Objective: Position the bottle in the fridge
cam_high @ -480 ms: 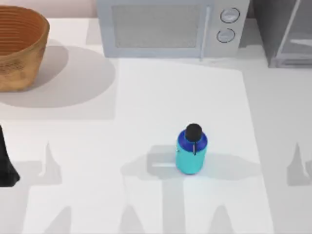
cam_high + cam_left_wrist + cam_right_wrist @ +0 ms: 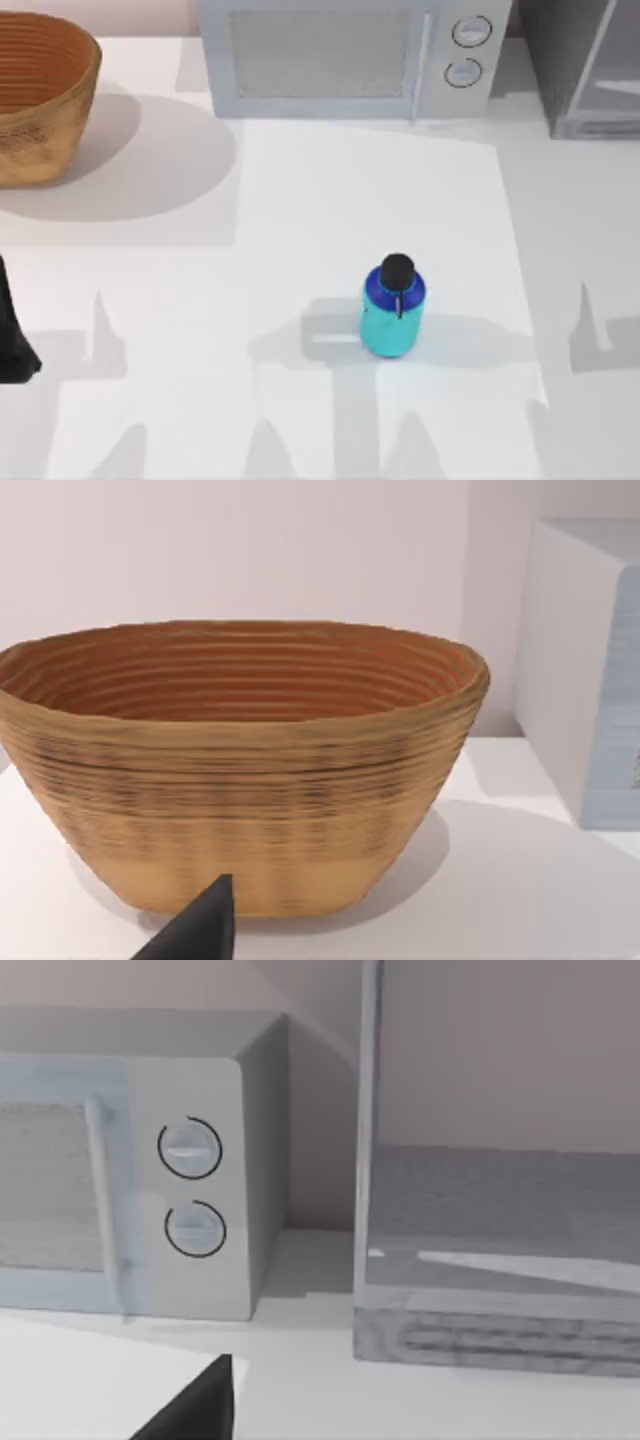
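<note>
The bottle [image 2: 393, 308], upright and ungrasped mid-table, well apart from the fridge [image 2: 585, 65] at the far right corner, should be approached squarely and gripped around its cyan body; how either gripper's fingers stand cannot be told.

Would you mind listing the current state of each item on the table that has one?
bottle: upright, black cap on, standing free on the table, not yet in the fridge.
fridge: at the table's far right corner; whether its door is open cannot be told.
microwave: door shut.
basket: upright, nothing visible inside.
left end effector: at the table's left edge, away from the bottle.
</note>
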